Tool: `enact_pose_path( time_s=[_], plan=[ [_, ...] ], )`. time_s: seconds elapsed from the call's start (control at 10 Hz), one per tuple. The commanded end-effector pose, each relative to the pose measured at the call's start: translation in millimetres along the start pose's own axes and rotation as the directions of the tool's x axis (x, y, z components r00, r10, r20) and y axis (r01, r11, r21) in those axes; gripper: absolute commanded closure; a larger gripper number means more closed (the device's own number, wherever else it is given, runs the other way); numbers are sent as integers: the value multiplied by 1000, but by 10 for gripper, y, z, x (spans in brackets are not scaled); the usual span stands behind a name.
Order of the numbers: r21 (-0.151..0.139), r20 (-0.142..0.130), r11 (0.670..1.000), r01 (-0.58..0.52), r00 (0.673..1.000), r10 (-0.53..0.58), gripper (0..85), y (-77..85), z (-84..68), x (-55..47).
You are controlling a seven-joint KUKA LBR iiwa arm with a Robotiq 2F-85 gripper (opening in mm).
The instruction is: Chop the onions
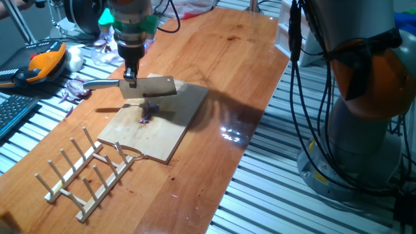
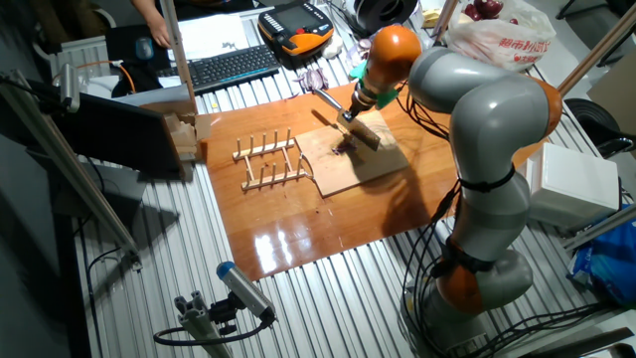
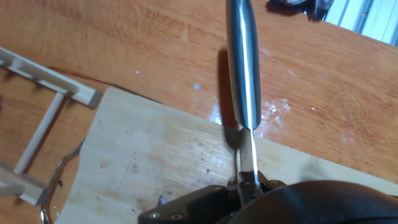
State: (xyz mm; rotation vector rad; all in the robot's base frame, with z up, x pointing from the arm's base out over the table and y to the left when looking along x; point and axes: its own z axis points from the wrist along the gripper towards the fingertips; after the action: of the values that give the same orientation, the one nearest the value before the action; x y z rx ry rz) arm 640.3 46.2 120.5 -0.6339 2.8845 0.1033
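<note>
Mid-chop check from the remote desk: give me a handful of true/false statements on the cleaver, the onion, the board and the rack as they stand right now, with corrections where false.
1. The hand is gripping the cleaver. True.
2. The cleaver blade is lying flat on the tabletop beside the board. False: it is held over the cutting board, above the onion.
3. The onion pieces sit on the cutting board. True.
4. The wooden peg rack stands on top of the cutting board. False: it rests on the table next to the board.
5. The cleaver's handle is wooden. False: in the hand view it is shiny metal.
</note>
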Motion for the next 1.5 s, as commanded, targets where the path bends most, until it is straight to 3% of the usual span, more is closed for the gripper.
enact_pose_path(
  time_s=[0.0, 0.3, 0.9, 1.1, 1.2, 1.4],
  plan=[
    [2, 1, 1000, 3, 1000, -3, 850, -3, 19, 3],
    [6, 27, 1000, 6, 1000, -6, 850, -60, 199, 70],
    [6, 42, 1000, 3, 999, -3, 850, -35, 319, 98],
    [-9, 13, 1000, -2, 1000, 2, 850, -31, 157, 26],
    [-3, 4, 1000, -5, 1000, 5, 850, -17, 66, -3],
    [-3, -5, 1000, -5, 1000, 5, 850, -2, 5, -12]
  ],
)
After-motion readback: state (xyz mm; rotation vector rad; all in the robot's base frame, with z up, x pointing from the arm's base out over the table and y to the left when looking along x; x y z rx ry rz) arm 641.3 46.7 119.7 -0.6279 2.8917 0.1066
